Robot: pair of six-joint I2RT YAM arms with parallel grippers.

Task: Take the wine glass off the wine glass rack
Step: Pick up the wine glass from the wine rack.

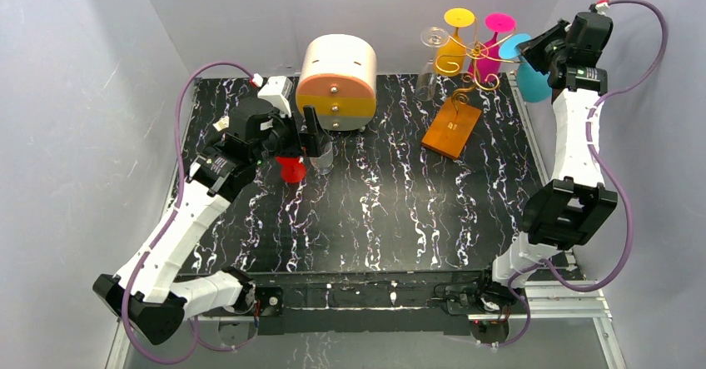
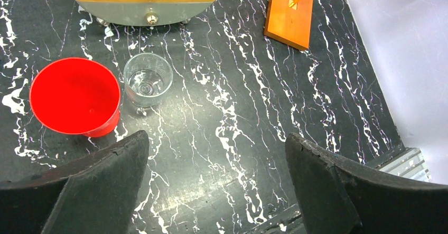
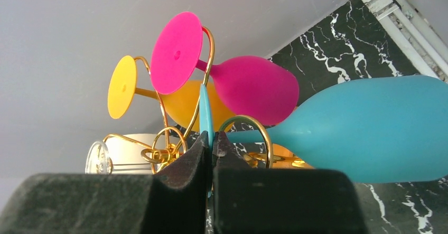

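Observation:
The wine glass rack (image 1: 472, 59) is a gold wire stand on an orange-brown wooden base (image 1: 452, 127) at the back right. Clear, yellow (image 1: 454, 48), pink (image 1: 489, 62) and blue (image 1: 534, 83) glasses hang on it. My right gripper (image 1: 526, 51) is shut on the blue wine glass's thin foot (image 3: 206, 110). The glass's stem runs through a gold loop (image 3: 262, 131) and its bowl (image 3: 370, 133) tilts out to the right. The right gripper (image 3: 212, 139) is level with the rack's scroll arms. My left gripper (image 2: 216, 139) is open and empty, over the table at the left.
A red cup (image 2: 74, 94) and a small clear glass (image 2: 148, 81) stand upright just beyond the left gripper. The round cream-and-orange drawer box (image 1: 336, 82) stands behind them. The pink glass (image 3: 248, 89) and the yellow foot (image 3: 122, 86) hang close by the blue glass. Grey walls enclose the table.

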